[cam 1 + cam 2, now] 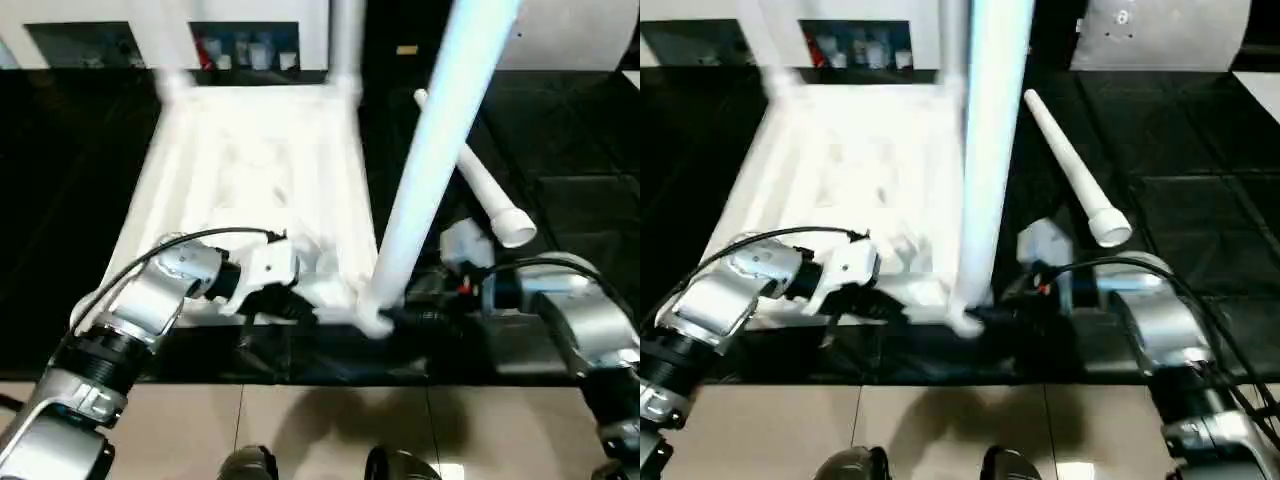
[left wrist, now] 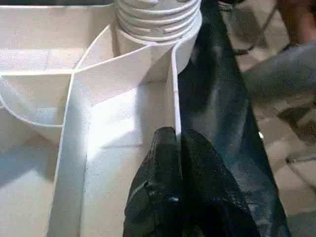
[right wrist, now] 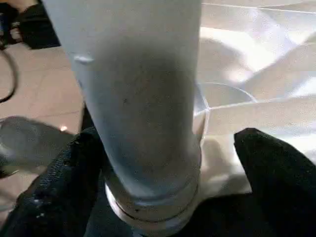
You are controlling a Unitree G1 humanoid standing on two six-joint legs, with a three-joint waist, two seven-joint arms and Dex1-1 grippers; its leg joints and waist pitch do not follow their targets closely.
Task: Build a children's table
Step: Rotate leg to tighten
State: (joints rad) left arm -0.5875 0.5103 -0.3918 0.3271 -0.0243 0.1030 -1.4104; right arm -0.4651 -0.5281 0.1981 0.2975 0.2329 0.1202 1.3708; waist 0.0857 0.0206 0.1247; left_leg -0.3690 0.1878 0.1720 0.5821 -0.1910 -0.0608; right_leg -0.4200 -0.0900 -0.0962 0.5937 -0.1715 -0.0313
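The white table top (image 1: 250,170) lies upside down on the black cover, ribs up. My left gripper (image 2: 178,136) is shut on the thin near rim of the top, close to the near right corner socket (image 2: 148,54). A white leg (image 1: 430,170) rises from that socket, leaning to the right, its threaded end (image 2: 158,19) seated in it. My right gripper (image 3: 170,138) is open around the leg's base: one finger (image 3: 64,187) touches it, the other finger (image 3: 276,168) stands apart. Two more legs (image 1: 345,45) stand in the far corners. A loose leg (image 1: 1070,160) lies to the right.
The black cover (image 1: 560,150) spreads over the table on both sides of the top. Tan floor tiles (image 1: 330,430) run along the near edge. A shelf with small bottles (image 1: 240,50) stands behind the table.
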